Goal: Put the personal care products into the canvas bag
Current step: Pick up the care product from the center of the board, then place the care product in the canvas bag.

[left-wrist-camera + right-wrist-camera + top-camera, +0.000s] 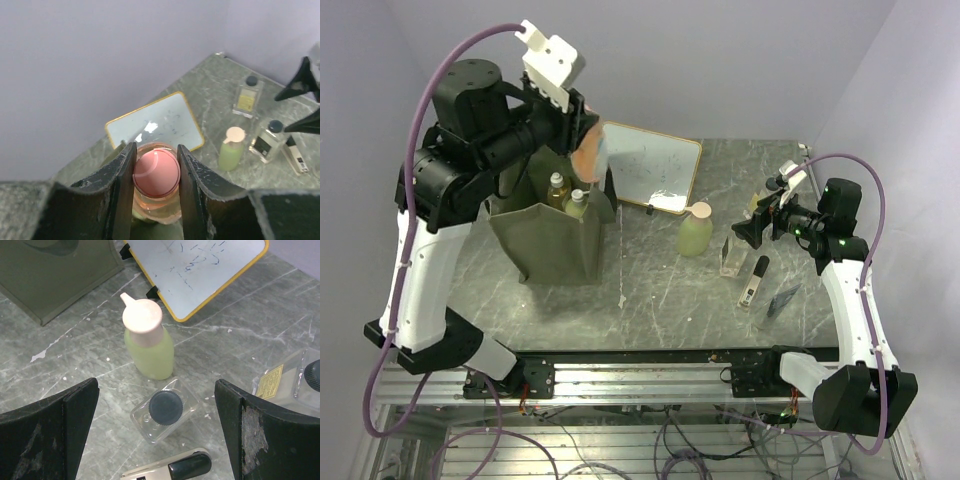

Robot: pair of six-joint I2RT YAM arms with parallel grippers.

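- The orange bottle (156, 172), pink cap up, is clamped between the left fingers (121, 195), which press on both sides just below the cap.
- In the top view it hangs above the far-right part of the canvas bag's mouth, clear of the fabric and blurred.
- The canvas bag (548, 245) stands upright and open toward the left edge of the tabletop (650, 300), about midway between the near and far edges.
- Inside it stand an amber pump bottle (557, 187) and, just to its right, a yellow-green pump bottle (577, 203), both with their white pumps showing above the rim.
- The green bottle (150, 347) with its pink cap stands upright right of the tabletop's centre, near the whiteboard's near-right corner.
- The nearer clear bottle (165, 410), black cap on, stands just beside the green bottle on its right-edge side.
- The farther clear bottle (248, 95), with a yellow label, sits closer to the far-right corner.
- The right fingers (55, 425) are spread wide and hold nothing; they hover over the nearer clear bottle without touching it.
- A yellow-framed whiteboard (650, 170) with faint scribbles lies near the far edge, just right of the bag.
- A slim white-and-black item (755, 280) lies on the tabletop on the near side of the nearer clear bottle, toward the right edge.
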